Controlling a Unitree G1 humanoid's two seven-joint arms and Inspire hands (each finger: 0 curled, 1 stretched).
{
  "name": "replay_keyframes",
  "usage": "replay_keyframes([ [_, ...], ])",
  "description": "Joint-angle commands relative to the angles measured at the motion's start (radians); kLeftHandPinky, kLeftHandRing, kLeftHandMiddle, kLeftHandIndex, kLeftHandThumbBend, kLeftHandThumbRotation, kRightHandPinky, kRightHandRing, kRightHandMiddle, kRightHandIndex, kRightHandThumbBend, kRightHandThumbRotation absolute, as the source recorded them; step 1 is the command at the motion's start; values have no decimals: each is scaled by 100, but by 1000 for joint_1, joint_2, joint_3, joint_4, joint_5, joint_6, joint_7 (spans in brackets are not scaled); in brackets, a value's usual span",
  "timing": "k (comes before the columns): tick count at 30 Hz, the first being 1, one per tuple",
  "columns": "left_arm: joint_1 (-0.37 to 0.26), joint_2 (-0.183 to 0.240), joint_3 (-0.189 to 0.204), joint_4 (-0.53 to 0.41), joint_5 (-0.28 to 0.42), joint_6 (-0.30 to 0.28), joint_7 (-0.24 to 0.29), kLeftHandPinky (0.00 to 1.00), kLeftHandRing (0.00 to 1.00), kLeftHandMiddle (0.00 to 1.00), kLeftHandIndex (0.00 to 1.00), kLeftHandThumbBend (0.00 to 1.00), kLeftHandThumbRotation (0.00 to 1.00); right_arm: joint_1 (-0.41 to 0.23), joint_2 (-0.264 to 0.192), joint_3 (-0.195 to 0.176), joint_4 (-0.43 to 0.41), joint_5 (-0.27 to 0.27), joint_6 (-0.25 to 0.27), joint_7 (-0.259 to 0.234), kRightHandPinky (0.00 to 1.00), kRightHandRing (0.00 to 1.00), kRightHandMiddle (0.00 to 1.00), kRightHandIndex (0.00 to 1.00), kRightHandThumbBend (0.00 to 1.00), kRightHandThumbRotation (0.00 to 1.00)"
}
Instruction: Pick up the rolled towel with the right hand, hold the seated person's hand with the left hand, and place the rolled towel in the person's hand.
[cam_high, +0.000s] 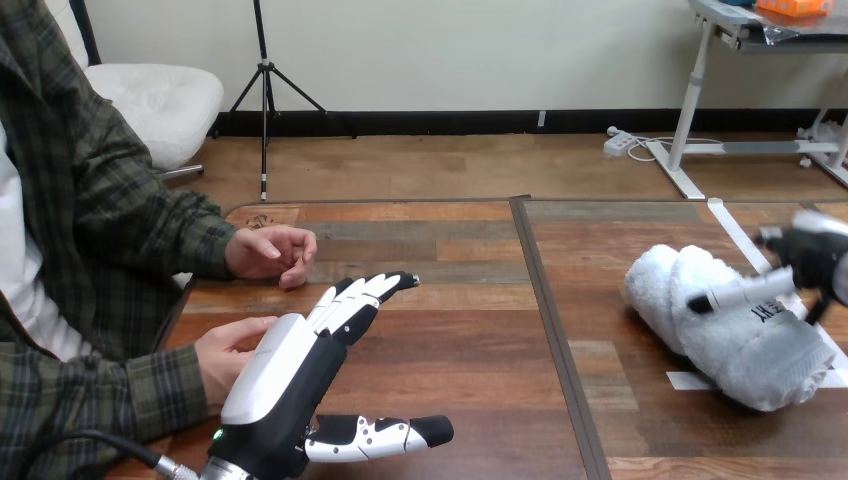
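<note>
A white rolled towel (715, 335) lies on the wooden table (450, 340) at the right. My right hand (815, 255) comes in from the right edge and rests against the towel's upper right side; whether it grips the towel is unclear. At the lower left my left hand (280, 365) is open, fingers straight and pointing up-right, thumb stretched out to the right. The person's nearer hand (225, 352) lies just left of it, partly hidden behind it and not held. The person's farther hand (272, 255) rests loosely curled on the table.
A dark seam (548, 300) runs front to back down the middle of the table. White tape strips (688, 380) mark the surface around the towel. The person sits at the left side, forearms over the table's left edge.
</note>
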Motion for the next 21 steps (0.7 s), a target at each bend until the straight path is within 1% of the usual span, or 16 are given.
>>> replay_keyframes([
  [1, -36, -2, 13, -110, -37, -4, 16, 98, 93, 91, 89, 100, 65, -193, 46, 49, 162, -24, -53, -23, 48, 74, 81, 100, 100, 50],
  [4, -30, 1, 15, -120, -44, -2, 11, 98, 93, 91, 89, 100, 65, -208, 57, 71, 206, -34, -64, -18, 54, 81, 87, 100, 100, 52],
  [8, -21, 4, 16, -133, -55, 2, 4, 98, 93, 91, 89, 100, 65, -220, 68, 104, 255, -53, -95, -16, 68, 91, 94, 100, 99, 54],
  [9, -20, 5, 16, -136, -57, 3, 3, 98, 93, 91, 88, 100, 65, -223, 70, 109, 264, -56, -102, -15, 74, 94, 96, 100, 97, 55],
  [13, -9, 5, 16, -153, -68, 11, -4, 98, 93, 90, 88, 100, 65, -236, 95, 116, 312, -51, -87, -31, 80, 97, 98, 100, 96, 56],
  [16, -3, 5, 16, -164, -69, 14, -5, 98, 93, 90, 88, 100, 65, -239, 110, 127, 337, -52, -87, -41, 77, 96, 99, 100, 97, 56],
  [17, 0, 4, 16, -168, -68, 15, -4, 98, 93, 90, 88, 100, 66, -240, 115, 130, 345, -53, -90, -43, 74, 95, 98, 100, 97, 56],
  [18, 2, 4, 16, -172, -68, 17, -4, 98, 93, 90, 88, 100, 66, -240, 118, 133, 352, -52, -92, -45, 66, 93, 98, 99, 97, 57],
  [21, 9, 5, 14, -183, -70, 18, -6, 98, 92, 90, 88, 100, 67, -244, 132, 116, 367, -23, -85, -29, 53, 88, 96, 98, 96, 58],
])
